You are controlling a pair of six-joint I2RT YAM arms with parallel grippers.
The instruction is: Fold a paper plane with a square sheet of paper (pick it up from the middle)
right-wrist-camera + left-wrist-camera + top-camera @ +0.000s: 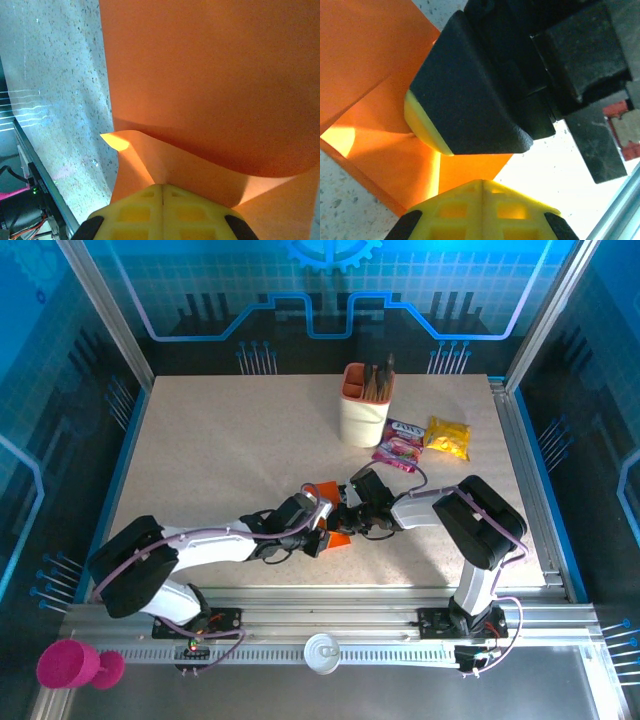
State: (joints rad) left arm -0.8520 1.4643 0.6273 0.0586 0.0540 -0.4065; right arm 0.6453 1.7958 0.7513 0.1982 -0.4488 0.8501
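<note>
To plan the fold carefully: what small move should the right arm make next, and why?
Probably carry the pinched flap a little way over the square sheet of paper: the right gripper has its jaws shut on a raised, curled edge, while the rest is folded and bulges up.

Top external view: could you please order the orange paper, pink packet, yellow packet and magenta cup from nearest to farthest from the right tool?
1. orange paper, at the right tool, centre.
2. pink packet, beyond it, right.
3. yellow packet, farther right.
4. magenta cup, near-left corner.
</note>
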